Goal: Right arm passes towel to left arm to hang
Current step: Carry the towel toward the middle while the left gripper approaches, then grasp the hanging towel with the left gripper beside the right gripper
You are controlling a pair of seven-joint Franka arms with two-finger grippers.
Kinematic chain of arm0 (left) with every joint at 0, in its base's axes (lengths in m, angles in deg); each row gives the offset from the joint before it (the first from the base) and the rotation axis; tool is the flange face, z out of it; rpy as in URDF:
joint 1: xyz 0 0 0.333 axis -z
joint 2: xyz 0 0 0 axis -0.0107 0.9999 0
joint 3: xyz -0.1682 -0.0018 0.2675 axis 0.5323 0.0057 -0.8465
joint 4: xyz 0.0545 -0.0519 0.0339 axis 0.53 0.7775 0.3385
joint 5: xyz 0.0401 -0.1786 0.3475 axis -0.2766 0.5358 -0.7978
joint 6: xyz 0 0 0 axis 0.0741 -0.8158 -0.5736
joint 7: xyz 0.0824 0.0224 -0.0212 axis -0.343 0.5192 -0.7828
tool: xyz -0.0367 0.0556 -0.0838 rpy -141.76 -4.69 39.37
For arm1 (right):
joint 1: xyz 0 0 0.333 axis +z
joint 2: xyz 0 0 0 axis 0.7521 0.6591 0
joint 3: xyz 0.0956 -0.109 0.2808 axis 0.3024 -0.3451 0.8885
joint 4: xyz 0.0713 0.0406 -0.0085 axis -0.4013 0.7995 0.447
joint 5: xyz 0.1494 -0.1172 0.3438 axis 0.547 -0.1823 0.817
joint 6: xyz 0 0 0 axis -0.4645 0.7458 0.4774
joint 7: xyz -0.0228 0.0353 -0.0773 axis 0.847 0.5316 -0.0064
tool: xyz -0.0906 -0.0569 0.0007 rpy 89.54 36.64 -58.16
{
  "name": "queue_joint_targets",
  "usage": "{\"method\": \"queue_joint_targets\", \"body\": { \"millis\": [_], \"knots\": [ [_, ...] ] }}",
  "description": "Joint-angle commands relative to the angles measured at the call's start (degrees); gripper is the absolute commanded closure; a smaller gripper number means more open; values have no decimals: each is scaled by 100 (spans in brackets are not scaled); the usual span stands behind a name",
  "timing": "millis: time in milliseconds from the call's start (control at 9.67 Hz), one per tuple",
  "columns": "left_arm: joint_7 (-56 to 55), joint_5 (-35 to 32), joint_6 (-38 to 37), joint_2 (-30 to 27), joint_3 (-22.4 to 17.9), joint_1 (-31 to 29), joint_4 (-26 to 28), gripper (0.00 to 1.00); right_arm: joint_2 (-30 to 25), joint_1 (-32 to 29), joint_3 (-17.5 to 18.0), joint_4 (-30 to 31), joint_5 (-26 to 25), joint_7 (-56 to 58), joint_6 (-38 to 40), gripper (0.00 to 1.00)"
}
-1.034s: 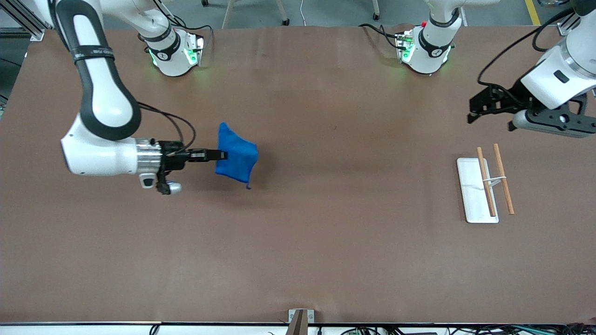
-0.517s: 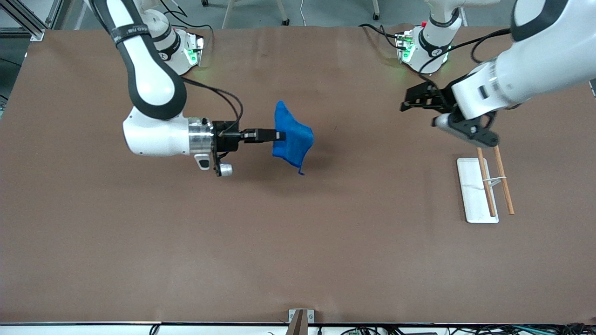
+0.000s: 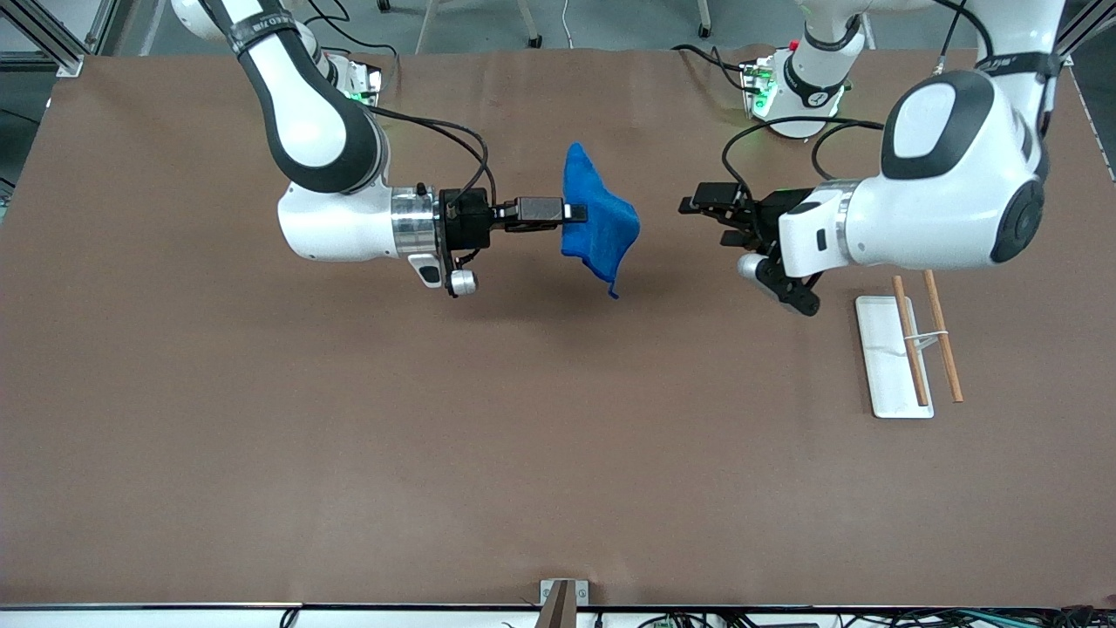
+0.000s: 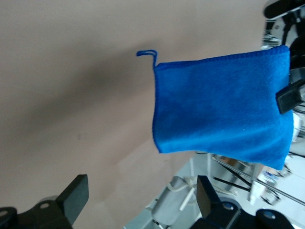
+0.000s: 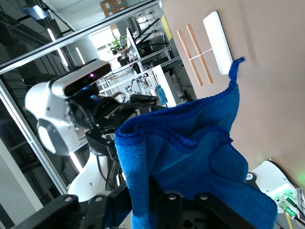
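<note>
Right gripper (image 3: pixel 571 212) is clamped tight on one edge of the towel (image 3: pixel 598 220), and we see it held out sideways in the air over the middle of the table (image 3: pixel 436 436), the cloth hanging off the fingertips with its little loop tag (image 3: pixel 614 293) dangling at the lowest corner. Going near to far in the front view, the closest thing to the camera is the rack at the left arm's end of the table: a white base (image 3: pixel 885 366) with two wooden rods (image 3: pixel 943 347) lying across it, well apart from both grippers. Farther up we get the two arms facing each other. Left gripper (image 3: pixel 711 214) is spread wide with nothing in it, hovering over the table just beside the towel but not touching it, pointed straight at the cloth. From the left wrist view we see both black fingers (image 4: pixel 74 198) at either side with the towel (image 4: pixel 224 107) hanging flat in front of them, the loop (image 4: pixel 147 53) sticking out at a corner. In the right wrist view the towel (image 5: pixel 190 162) bunches up over the right gripper, with the left arm (image 5: pixel 71 114) facing it. Farthest off, both arm bases (image 3: pixel 798 96) sit along the table edge.
</note>
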Motion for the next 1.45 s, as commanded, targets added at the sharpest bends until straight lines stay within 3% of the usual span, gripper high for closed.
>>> {"method": "queue_joint_targets", "body": {
  "millis": [0, 103, 517, 724, 828, 1138, 1345],
  "knots": [
    [847, 865, 110, 110, 28, -235, 762, 0, -165, 87, -13, 212, 342, 163, -1, 99],
    [1077, 1340, 110, 172, 28, -244, 1157, 0, -191, 122, -13, 212, 404, 181, -1, 98],
    [1912, 2362, 372, 357, 36, -244, 1660, 0, -253, 210, -13, 256, 422, 199, -54, 98],
    [2247, 2749, 391, 366, 36, -227, 1907, 6, -288, 227, -13, 300, 422, 207, -115, 98],
    [2422, 2882, 391, 374, 36, -218, 2029, 14, -297, 280, -13, 300, 448, 207, -133, 98],
    [2783, 3609, 382, 427, 45, -192, 2233, 17, -279, 429, -13, 309, 1062, 216, -159, 98],
    [2915, 3963, 382, 419, 45, -156, 2242, 17, -271, 456, -13, 309, 1142, 242, -177, 98]
  ]
}}
